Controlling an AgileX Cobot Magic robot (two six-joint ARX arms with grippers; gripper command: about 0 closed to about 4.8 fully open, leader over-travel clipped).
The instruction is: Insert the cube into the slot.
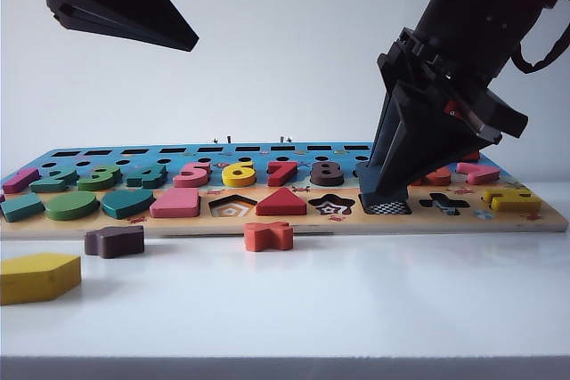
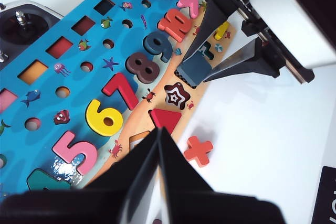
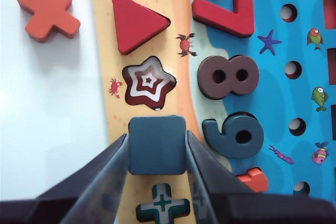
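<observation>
My right gripper [image 3: 157, 153] is shut on the cube [image 3: 157, 145], a slate-blue square block with rounded corners, one finger on each of two opposite sides. The cube [image 2: 195, 69] hangs level just over the puzzle board [image 1: 534, 217], between the star recess [image 3: 149, 83] and the cross recess [image 3: 163, 206]. In the exterior view the slot [image 1: 389, 207] shows its checkered floor right below the right gripper [image 1: 386, 191]; in the right wrist view the cube hides it. My left gripper [image 1: 189, 40] hangs high at the upper left with its fingertips [image 2: 158, 132] together and nothing between them.
An orange cross piece [image 1: 268, 235], a brown-maroon notched piece [image 1: 114, 240] and a yellow pentagon block [image 1: 37, 277] lie on the white table in front of the board. Number and shape pieces fill most recesses; the pentagon recess [image 1: 233, 206] is open.
</observation>
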